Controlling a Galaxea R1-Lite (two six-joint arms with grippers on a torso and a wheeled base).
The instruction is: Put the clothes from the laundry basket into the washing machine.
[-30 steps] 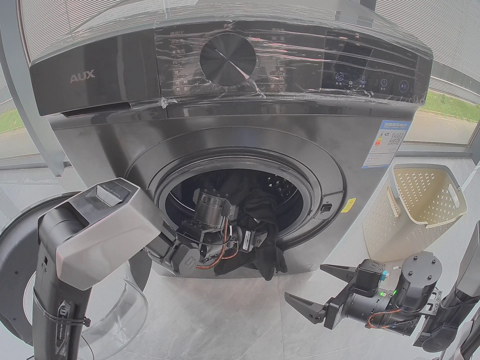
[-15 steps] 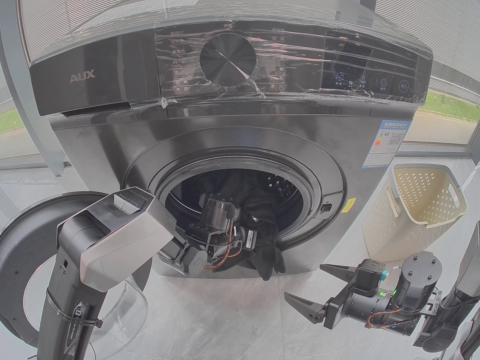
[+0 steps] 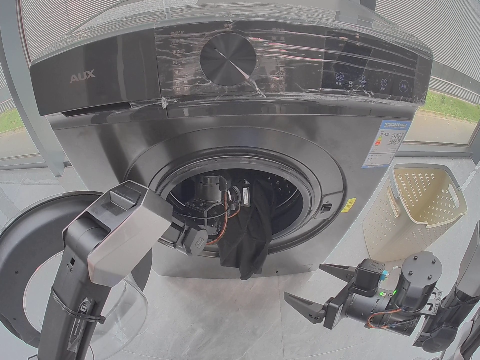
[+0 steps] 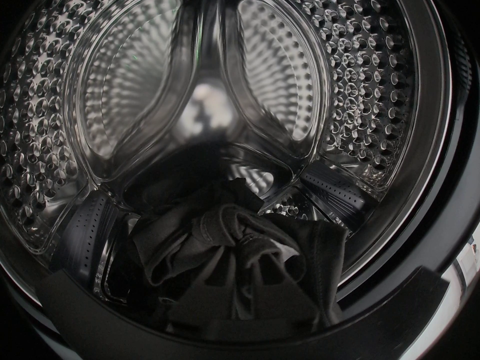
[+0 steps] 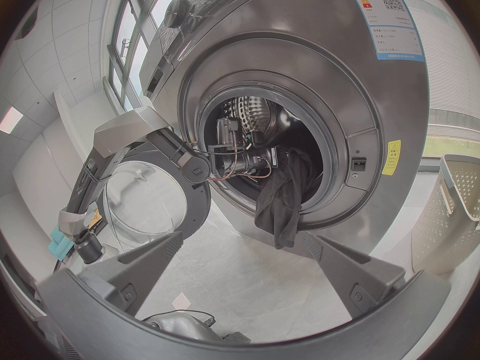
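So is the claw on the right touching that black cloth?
Apart. The head view shows bare floor between the open right gripper and the cloth hanging out of the washer.

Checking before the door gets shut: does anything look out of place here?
Yes. The black garment hangs out of the washing machine, draped over the opening's lower rim and down the front, not fully inside the drum.

Dark clothes (image 4: 235,256) in drum (image 4: 350,76)
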